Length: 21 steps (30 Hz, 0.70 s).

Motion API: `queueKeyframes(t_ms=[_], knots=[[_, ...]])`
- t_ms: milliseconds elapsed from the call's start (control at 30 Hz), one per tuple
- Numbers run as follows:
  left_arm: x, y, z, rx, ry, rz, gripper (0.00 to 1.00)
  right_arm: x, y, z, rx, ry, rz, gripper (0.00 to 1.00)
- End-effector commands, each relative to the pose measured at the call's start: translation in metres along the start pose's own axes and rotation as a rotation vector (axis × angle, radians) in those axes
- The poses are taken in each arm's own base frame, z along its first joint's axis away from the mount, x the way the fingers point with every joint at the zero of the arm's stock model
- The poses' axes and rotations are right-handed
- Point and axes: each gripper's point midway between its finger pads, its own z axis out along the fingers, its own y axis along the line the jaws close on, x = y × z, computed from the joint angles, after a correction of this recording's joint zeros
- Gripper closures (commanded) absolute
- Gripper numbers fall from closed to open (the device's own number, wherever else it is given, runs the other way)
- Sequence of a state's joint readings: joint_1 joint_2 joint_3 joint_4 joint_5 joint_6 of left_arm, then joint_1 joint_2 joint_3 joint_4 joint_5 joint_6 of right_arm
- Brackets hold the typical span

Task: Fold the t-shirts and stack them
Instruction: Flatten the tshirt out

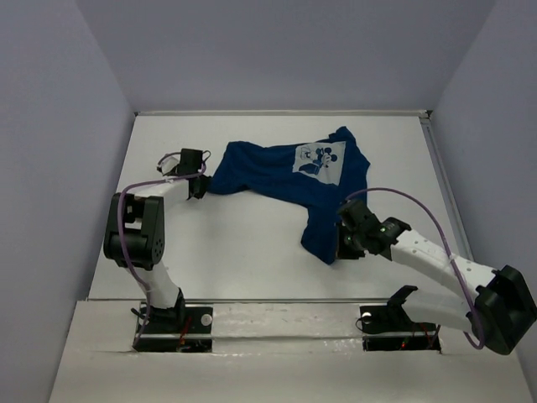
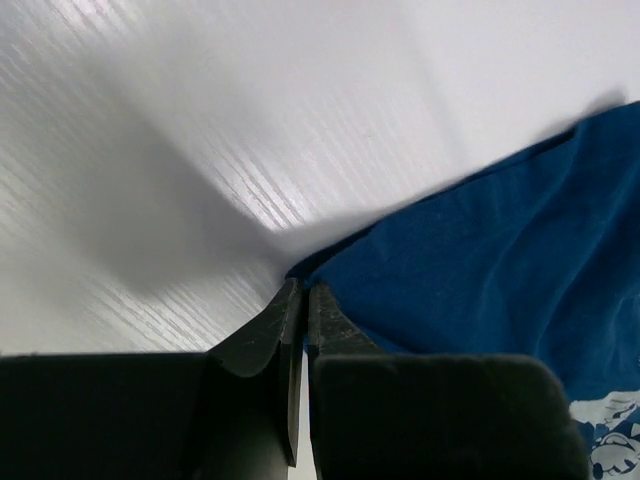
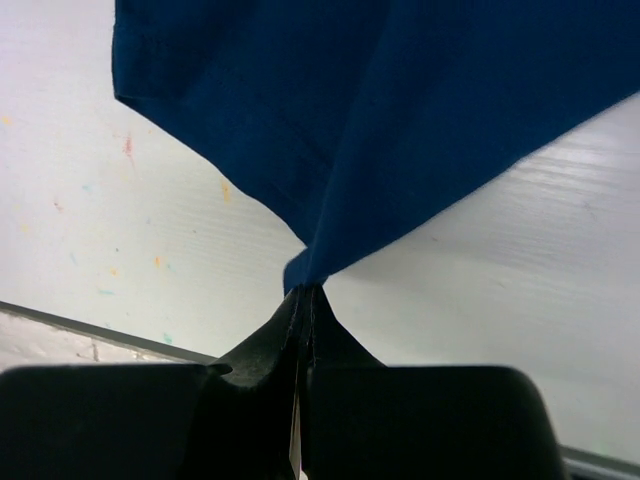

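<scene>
Plainly, the only marking in view is the pale square print [image 1: 319,158] on the chest of the t-shirt [image 1: 277,180]. It shows a cartoon Mickey Mouse figure in dark blue lines, and it is too small to tell whether it carries any lettering. The t-shirt is dark navy blue with short sleeves. It lies rumpled and stretched out on the far half of the white table [image 1: 235,252], print side up, reaching from the table's left middle toward its right side. One tail of cloth runs down toward the table's near right. The left gripper [image 1: 198,186] sits at the cloth's left end with its jaws pressed together, nipping the very tip of that corner. The right gripper [image 1: 344,243] is closed tight on a pinch of the near tail, and the cloth fans out upward from its fingertips [image 3: 300,305].
</scene>
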<state>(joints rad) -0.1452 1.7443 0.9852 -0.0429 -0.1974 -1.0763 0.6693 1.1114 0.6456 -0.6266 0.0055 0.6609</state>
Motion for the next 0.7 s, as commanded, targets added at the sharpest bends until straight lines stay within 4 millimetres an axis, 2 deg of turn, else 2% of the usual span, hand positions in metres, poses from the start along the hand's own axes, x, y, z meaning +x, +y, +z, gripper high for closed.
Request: queueKeyframes(t_ms=[0,33,67,167,200,233,267,300,333,400,433,500,533,567,667], knots=[[-0.037,-0.064,-0.061,0.174,-0.106,0.083,1.00,-0.068,0.019,-0.055,0.007,-0.242,-0.046,1.00],[-0.050,-0.091,-0.093,0.252,-0.155,0.133,1.00,-0.098,0.027,-0.094,0.005,-0.362,-0.050,1.00],[-0.068,-0.116,-0.131,0.330,-0.204,0.144,1.00,-0.115,0.030,-0.118,0.007,-0.430,-0.061,1.00],[-0.082,-0.150,-0.198,0.448,-0.284,0.197,1.00,-0.156,0.038,-0.196,0.006,-0.622,-0.047,1.00],[-0.100,-0.163,-0.241,0.517,-0.347,0.199,1.00,-0.178,0.039,-0.248,0.011,-0.740,-0.038,1.00],[-0.107,-0.168,-0.264,0.555,-0.379,0.195,1.00,-0.187,0.038,-0.273,0.016,-0.796,-0.032,1.00],[-0.115,-0.172,-0.287,0.590,-0.410,0.182,1.00,-0.195,0.029,-0.299,0.059,-0.857,-0.014,1.00],[-0.127,-0.173,-0.321,0.647,-0.455,0.164,1.00,-0.207,0.032,-0.347,0.028,-0.959,-0.001,1.00],[-0.142,-0.179,-0.354,0.709,-0.493,0.137,1.00,-0.212,0.029,-0.371,0.032,-1.014,0.008,1.00],[-0.161,-0.178,-0.403,0.789,-0.552,0.100,1.00,-0.219,0.020,-0.417,0.053,-1.118,0.023,1.00],[-0.174,-0.179,-0.437,0.841,-0.589,0.081,1.00,-0.222,0.019,-0.460,0.009,-1.210,0.055,1.00],[-0.187,-0.173,-0.476,0.898,-0.633,0.061,1.00,-0.226,0.013,-0.497,0.007,-1.296,0.072,1.00],[-0.196,-0.170,-0.499,0.931,-0.659,0.048,1.00,-0.228,0.010,-0.524,0.008,-1.359,0.071,1.00],[-0.200,-0.166,-0.512,0.951,-0.677,0.039,1.00,-0.231,0.007,-0.539,0.016,-1.406,0.090,1.00],[-0.212,-0.157,-0.540,0.970,-0.720,0.023,1.00,-0.244,0.008,-0.565,0.060,-1.504,0.073,1.00]])
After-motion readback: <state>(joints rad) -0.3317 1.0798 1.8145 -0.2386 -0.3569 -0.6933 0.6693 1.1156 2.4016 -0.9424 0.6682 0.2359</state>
